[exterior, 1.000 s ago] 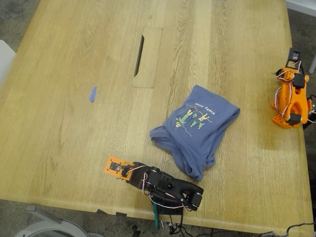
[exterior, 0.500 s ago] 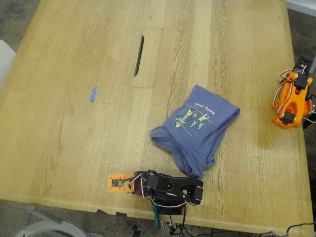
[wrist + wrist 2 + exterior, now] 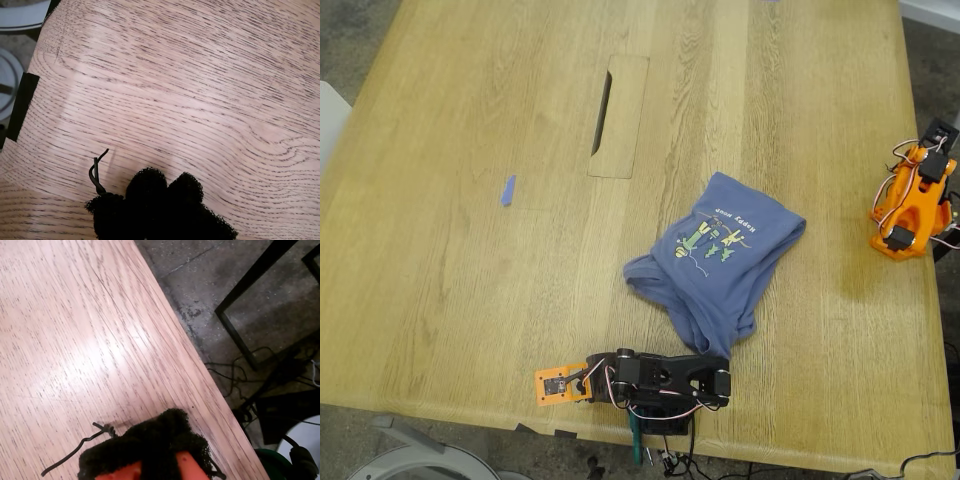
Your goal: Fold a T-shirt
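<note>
The slate-blue T-shirt (image 3: 720, 262) lies crumpled on the wooden table (image 3: 460, 270), right of centre in the exterior view, with its cartoon print facing up. My first gripper (image 3: 552, 385), orange-tipped on a black arm, lies low at the table's near edge, below and to the left of the shirt and apart from it. Its black foam pads (image 3: 150, 192) meet over bare wood with nothing between them. My second gripper (image 3: 940, 135), on the orange arm, is folded up at the exterior view's right table edge, far from the shirt. Its padded tip (image 3: 160, 440) looks shut and empty.
A small blue scrap (image 3: 507, 190) lies on the exterior view's left half of the table. A cable-slot cover (image 3: 618, 115) sits in the tabletop behind the shirt. Floor, a black metal frame (image 3: 250, 277) and cables lie past the table edge by the second arm.
The first arm has swung its gripper down toward the table's near edge and flattened out. The second arm has drawn back and turned at the right edge. The shirt has not moved.
</note>
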Robot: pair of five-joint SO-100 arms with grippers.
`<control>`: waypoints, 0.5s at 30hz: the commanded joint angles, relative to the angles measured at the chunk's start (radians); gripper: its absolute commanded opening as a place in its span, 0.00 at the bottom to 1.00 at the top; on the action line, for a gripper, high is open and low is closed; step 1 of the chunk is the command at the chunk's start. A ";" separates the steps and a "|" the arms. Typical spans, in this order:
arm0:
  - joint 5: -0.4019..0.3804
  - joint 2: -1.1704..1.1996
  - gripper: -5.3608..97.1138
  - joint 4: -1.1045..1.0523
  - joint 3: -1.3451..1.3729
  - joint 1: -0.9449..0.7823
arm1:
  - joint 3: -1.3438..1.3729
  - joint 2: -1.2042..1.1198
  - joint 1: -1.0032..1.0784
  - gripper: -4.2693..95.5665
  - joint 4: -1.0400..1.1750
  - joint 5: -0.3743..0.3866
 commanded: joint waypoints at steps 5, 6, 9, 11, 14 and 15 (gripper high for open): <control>-0.006 0.112 0.05 0.008 -0.017 -0.011 | 0.071 -0.003 0.015 0.04 0.003 -0.002; -0.008 0.112 0.05 0.008 -0.017 -0.012 | 0.071 -0.003 0.015 0.04 0.003 -0.002; -0.009 0.110 0.05 0.008 -0.017 -0.014 | 0.071 -0.003 0.015 0.04 0.003 -0.003; -0.011 0.110 0.05 0.008 -0.017 -0.014 | 0.071 -0.003 0.014 0.04 0.008 -0.026; -0.009 0.110 0.05 0.008 -0.017 -0.017 | 0.071 -0.003 0.014 0.04 0.012 -0.054; -0.009 0.110 0.05 0.008 -0.017 -0.018 | 0.071 -0.003 0.015 0.04 0.012 -0.054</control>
